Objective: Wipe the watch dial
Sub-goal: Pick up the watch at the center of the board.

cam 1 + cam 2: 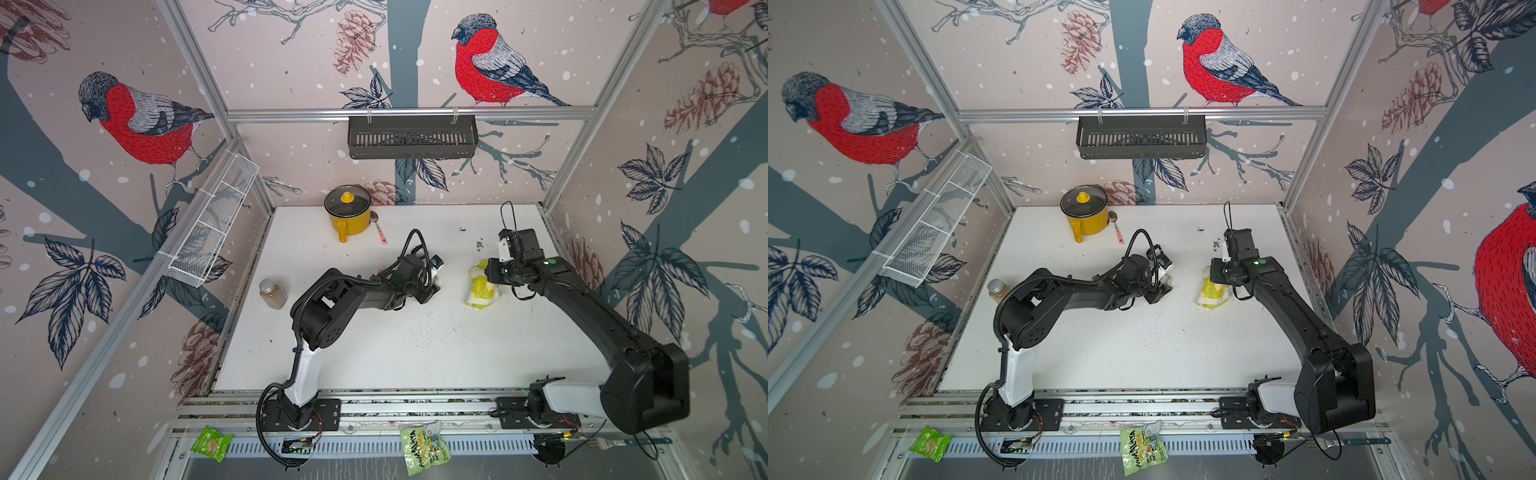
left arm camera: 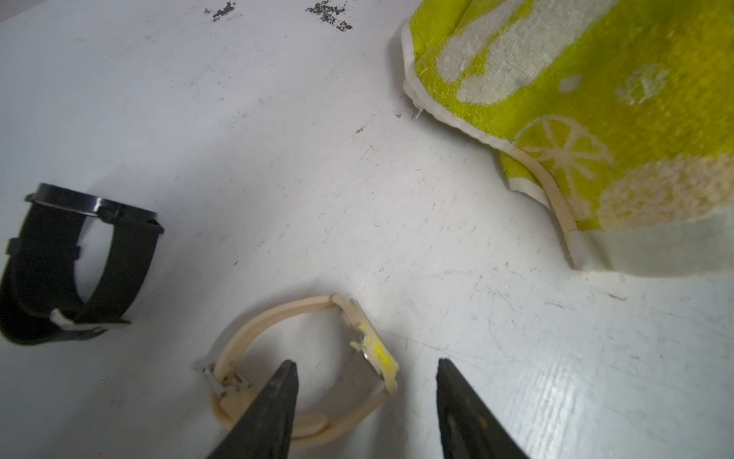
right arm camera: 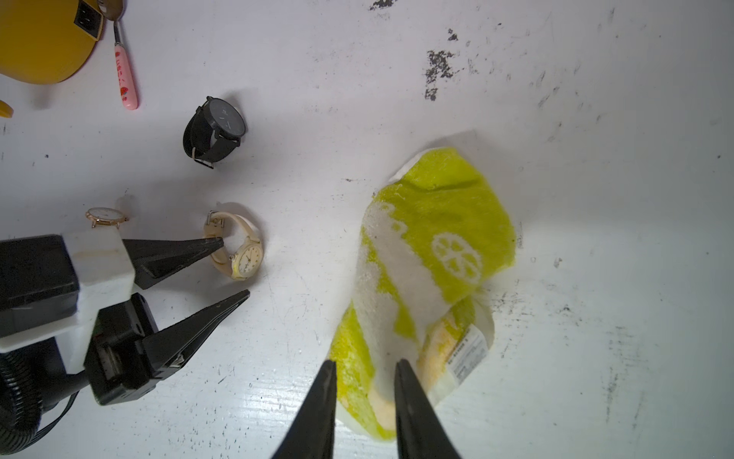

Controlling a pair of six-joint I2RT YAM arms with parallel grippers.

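Evidently pre-grasp: left tool (image 3: 235,266) stood spread around the cream watch (image 2: 367,345), right tool (image 3: 366,361) hung slightly parted over the towel (image 3: 437,222), pinching nothing. Next I'd need both closed, then cloth on dial (image 3: 249,256).

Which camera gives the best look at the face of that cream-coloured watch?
The right wrist view: the cream watch lies with its dial turned to that camera, numerals visible. The left wrist view shows it only edge-on. In both top views the left arm hides nearly all of it.
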